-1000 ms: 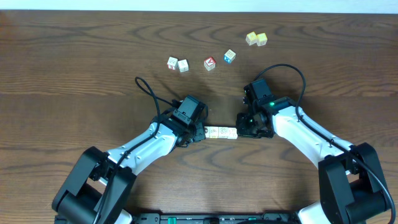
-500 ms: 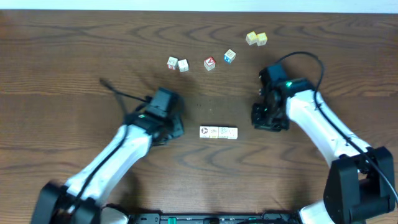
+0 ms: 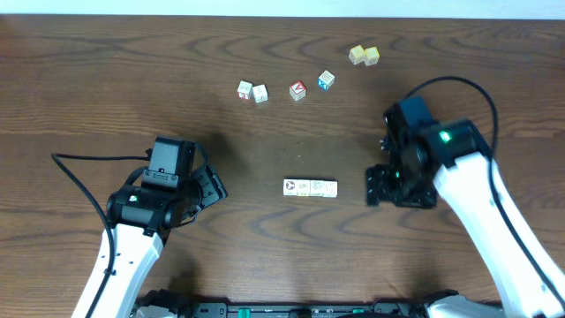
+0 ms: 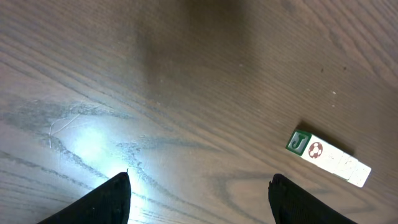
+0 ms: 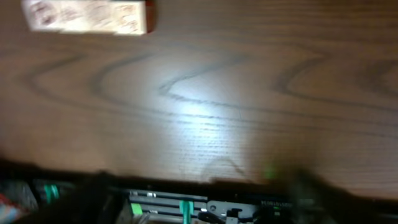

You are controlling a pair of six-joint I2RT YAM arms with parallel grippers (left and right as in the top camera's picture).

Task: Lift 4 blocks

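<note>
The blocks (image 3: 310, 187) lie end to end in a short white row on the wooden table, midway between my two arms. In the left wrist view the blocks (image 4: 328, 159) show a green J face and a red ball print. My left gripper (image 3: 214, 187) stands well left of the row, open, its dark fingertips (image 4: 115, 196) wide apart with bare wood between them. To the right of the row is my right gripper (image 3: 375, 187), apart from it and open. The right wrist view is blurred, with the blocks (image 5: 87, 15) at its top left.
Loose cubes sit at the far side: two white pink-edged ones (image 3: 252, 91), a red-faced one (image 3: 297, 90), a blue-sided one (image 3: 326, 80) and two pale yellow ones (image 3: 364, 56). A black rail (image 5: 205, 202) runs along the table's near edge.
Both grippers have let go of the row's ends and opened. The left arm has swung far left and the right arm has backed off right. The row lies on the table.
</note>
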